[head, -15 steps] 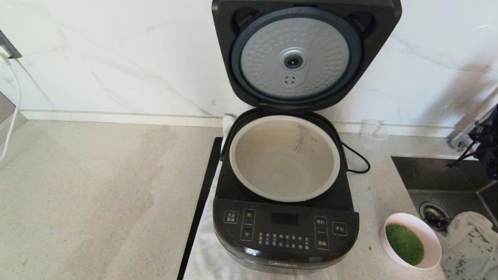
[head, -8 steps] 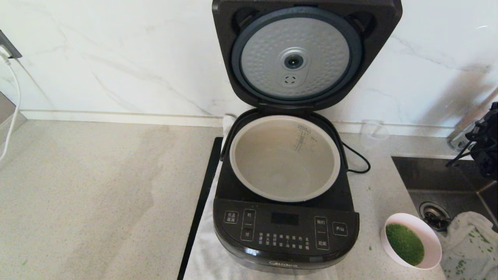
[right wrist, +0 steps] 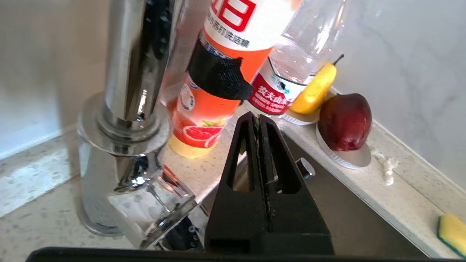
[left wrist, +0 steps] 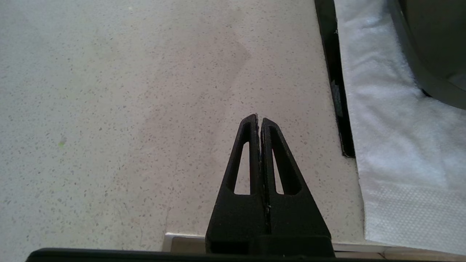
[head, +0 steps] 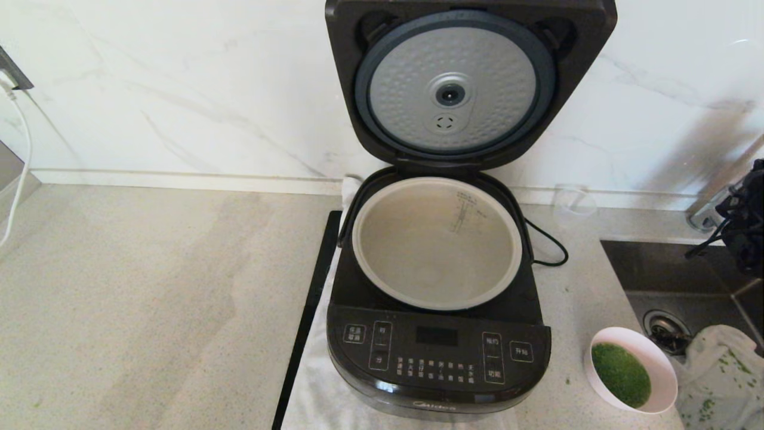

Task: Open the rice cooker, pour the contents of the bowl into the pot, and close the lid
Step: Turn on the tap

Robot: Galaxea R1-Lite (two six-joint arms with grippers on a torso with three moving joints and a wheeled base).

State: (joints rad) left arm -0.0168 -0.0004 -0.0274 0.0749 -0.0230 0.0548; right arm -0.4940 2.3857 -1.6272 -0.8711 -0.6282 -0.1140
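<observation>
The black rice cooker (head: pixel 439 352) stands in the middle of the counter with its lid (head: pixel 456 89) swung up against the wall, dimpled silver plate facing me. The pale grey pot (head: pixel 437 242) inside holds nothing I can see. The white bowl (head: pixel 661 364) of chopped green bits (head: pixel 621 374) sits on the counter to the cooker's right, near the sink. My right gripper (right wrist: pixel 258 117) is shut and holds nothing, up over the sink corner beside the tap; only part of that arm (head: pixel 746 221) shows at the head view's right edge. My left gripper (left wrist: pixel 259 118) is shut over bare counter left of the cooker.
A white towel (left wrist: pixel 386 120) and a black strip (head: pixel 307 316) lie under and beside the cooker. A clear cup (head: pixel 573 206) stands behind it on the right. The sink (head: pixel 686 280) holds a cloth (head: pixel 722 376). A chrome tap (right wrist: pixel 127 83), an orange bottle (right wrist: pixel 214 83), a water bottle (right wrist: pixel 291 72) and fruit (right wrist: pixel 344 122) crowd the sink corner.
The right arm at the head view's right edge has shifted slightly; the cooker, pot and bowl have not moved.
</observation>
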